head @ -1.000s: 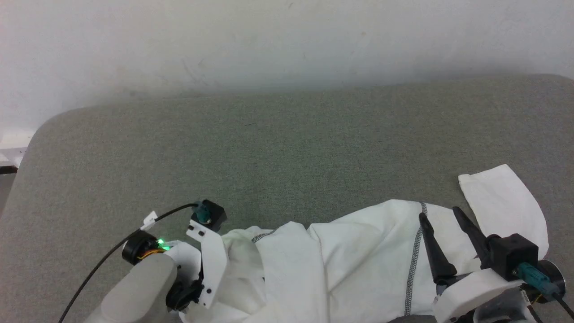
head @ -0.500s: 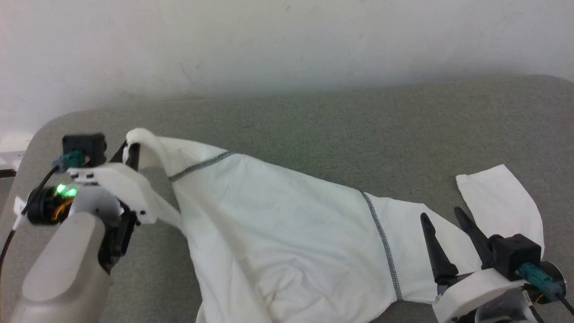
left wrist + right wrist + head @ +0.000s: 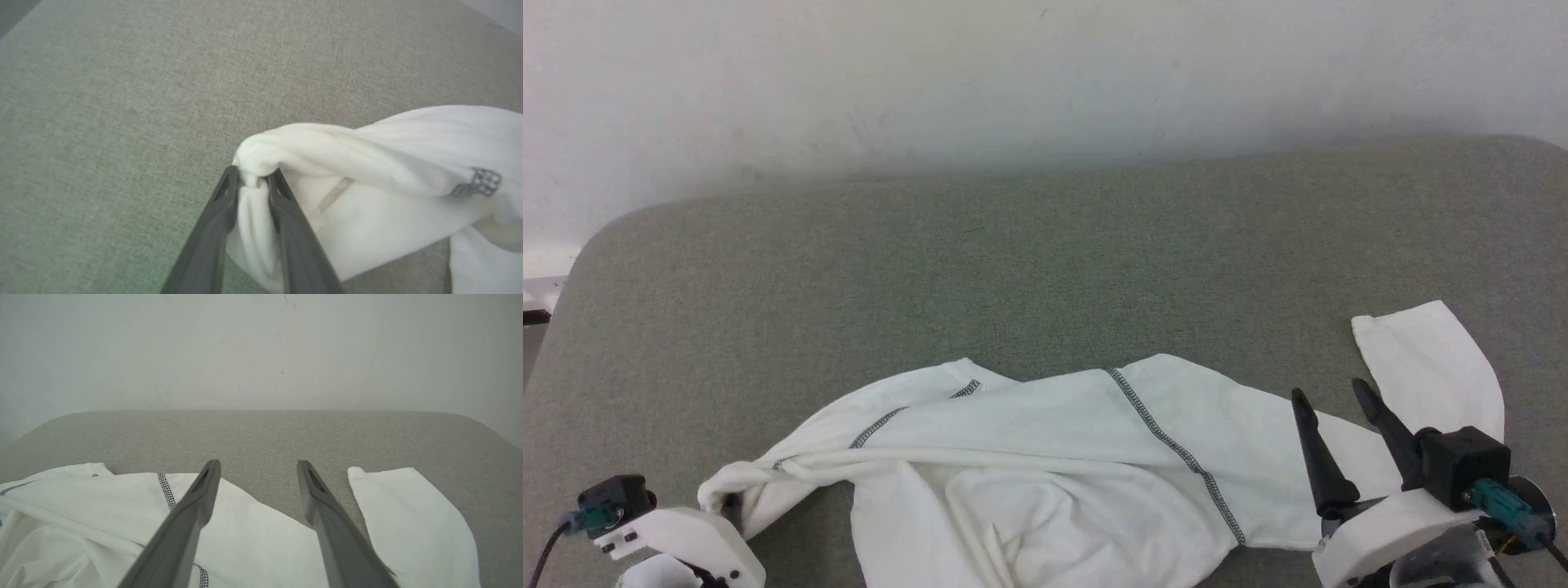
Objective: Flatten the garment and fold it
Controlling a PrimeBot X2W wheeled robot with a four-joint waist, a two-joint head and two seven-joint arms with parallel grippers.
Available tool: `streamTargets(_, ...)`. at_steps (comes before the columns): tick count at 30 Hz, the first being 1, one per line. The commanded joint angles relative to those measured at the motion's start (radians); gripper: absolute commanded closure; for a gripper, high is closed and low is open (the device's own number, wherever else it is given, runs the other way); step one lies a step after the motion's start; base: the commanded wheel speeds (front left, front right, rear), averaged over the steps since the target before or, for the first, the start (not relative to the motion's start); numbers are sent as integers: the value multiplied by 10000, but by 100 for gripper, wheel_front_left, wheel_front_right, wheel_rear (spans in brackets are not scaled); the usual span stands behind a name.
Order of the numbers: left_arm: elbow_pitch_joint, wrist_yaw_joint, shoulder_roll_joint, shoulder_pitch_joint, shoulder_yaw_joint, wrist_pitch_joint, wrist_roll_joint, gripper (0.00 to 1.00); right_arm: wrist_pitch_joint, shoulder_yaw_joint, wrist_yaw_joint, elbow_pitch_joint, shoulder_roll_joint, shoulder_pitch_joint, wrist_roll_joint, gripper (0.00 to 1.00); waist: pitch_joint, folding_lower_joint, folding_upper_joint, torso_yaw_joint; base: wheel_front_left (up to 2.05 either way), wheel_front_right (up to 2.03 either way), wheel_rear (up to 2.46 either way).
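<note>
The garment (image 3: 1054, 457), a large white shirt with a dark zigzag seam (image 3: 1168, 441), lies crumpled along the near edge of the grey table. One sleeve (image 3: 1429, 359) lies flat at the right. At the lower left, my left gripper (image 3: 729, 510) pinches the shirt's bunched left end. In the left wrist view the left gripper (image 3: 254, 179) has a wad of the garment (image 3: 367, 163) squeezed between its two dark fingers. My right gripper (image 3: 1327, 390) stands open over the shirt's right part, holding nothing. The right gripper (image 3: 258, 463) has cloth (image 3: 253, 539) under it and the sleeve (image 3: 408, 522) beside it.
The grey padded table (image 3: 1013, 269) stretches far beyond the shirt up to a white wall (image 3: 1013, 82). Its rounded left corner (image 3: 596, 245) drops off at the left.
My left gripper lifted the shirt's end up and far left, then brought it down to the near left edge. The shirt now lies stretched leftward. The right gripper has not moved.
</note>
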State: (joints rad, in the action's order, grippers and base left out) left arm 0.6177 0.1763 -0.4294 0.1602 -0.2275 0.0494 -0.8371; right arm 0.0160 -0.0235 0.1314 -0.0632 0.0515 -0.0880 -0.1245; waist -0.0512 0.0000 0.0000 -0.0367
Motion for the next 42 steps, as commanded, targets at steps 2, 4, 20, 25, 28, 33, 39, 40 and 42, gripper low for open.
streamTargets(2,-67,-64,91,-293,99,-63,-142,0,-20,15,-7,15,-13,-38,-94,0,142,0,0,73,0,0,0)
streamTargets(4,-420,-91,101,-536,266,-460,-205,0,-1,30,-7,14,-13,-79,-106,0,258,0,0,117,0,0,0)
streamTargets(20,-4769,-150,-758,1035,-1015,630,1034,0,272,-147,-7,-403,-13,-135,95,0,184,0,0,156,0,0,0)
streamTargets(25,-3776,-756,-463,2389,-2017,1807,1263,0,215,-260,-7,-439,-13,158,118,0,-157,0,0,-255,0,0,0)
streamTargets(28,-2802,-1157,-275,2831,-2482,2274,1309,0,155,-358,-7,-376,-13,296,183,0,-245,0,0,-598,0,0,0)
streamTargets(33,-1188,-1581,-97,3160,-3059,3032,1351,0,14,-576,-7,-177,-13,468,61,0,-463,0,0,-1124,0,0,0)
streamTargets(39,337,-1619,-104,3609,-3575,4097,1584,0,-180,-603,-7,180,-13,415,-173,0,-729,0,0,-1451,0,0,0)
streamTargets(40,546,-1602,-88,3670,-3648,4236,1625,0,-222,-602,-7,241,-13,407,-212,0,-739,0,0,-1474,0,0,0)
streamTargets(42,938,-1596,9,3715,-3782,4650,1598,0,-290,-585,-7,324,-13,391,-247,0,-773,0,0,-1517,0,0,0)
